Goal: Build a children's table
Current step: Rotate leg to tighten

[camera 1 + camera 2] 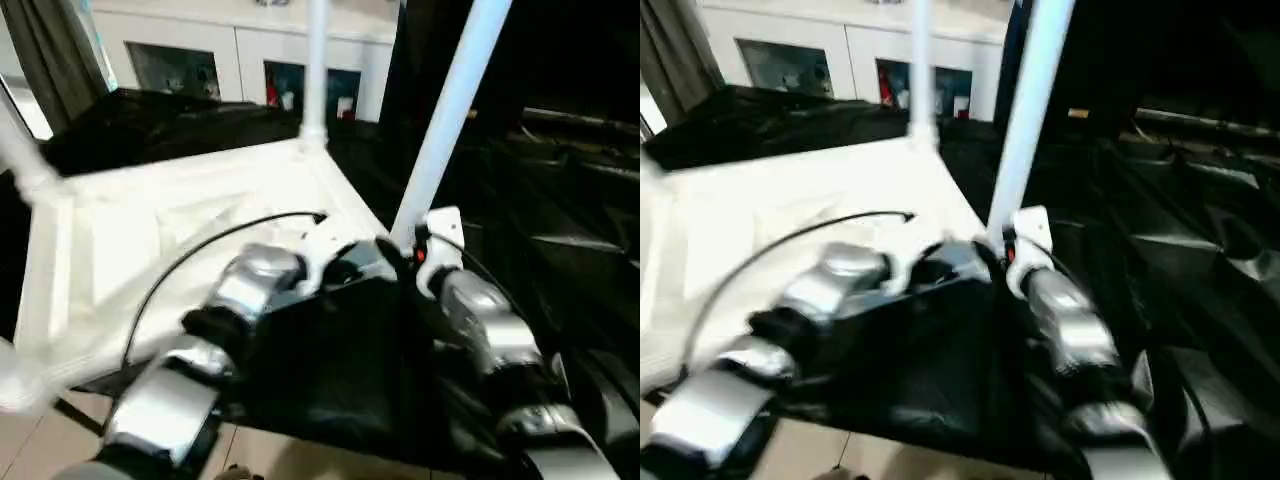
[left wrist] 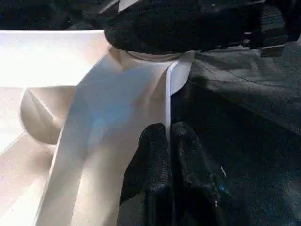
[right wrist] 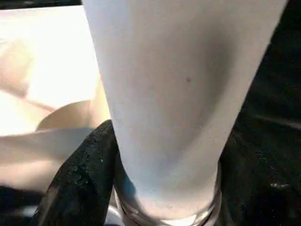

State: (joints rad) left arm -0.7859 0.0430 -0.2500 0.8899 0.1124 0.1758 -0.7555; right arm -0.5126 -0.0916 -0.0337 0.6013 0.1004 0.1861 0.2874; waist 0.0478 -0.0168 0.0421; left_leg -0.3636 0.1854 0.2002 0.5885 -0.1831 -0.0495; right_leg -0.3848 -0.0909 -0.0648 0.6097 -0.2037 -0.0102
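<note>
Right gripper (image 3: 155,188) clamps the near leg (image 1: 450,120) at its socket, centre frame; left gripper (image 2: 170,141) fingers pinch the tabletop rim (image 2: 168,94). Risk: if the leg is not fully seated, release could let it tilt out.

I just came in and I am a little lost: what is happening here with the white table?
The robot is assembling the table top, which lies upside down on a black cover. Its right gripper holds the base of a leg at the near corner socket. Its left gripper is shut on the top's thin rim beside it. Another leg already stands at the far corner.
</note>
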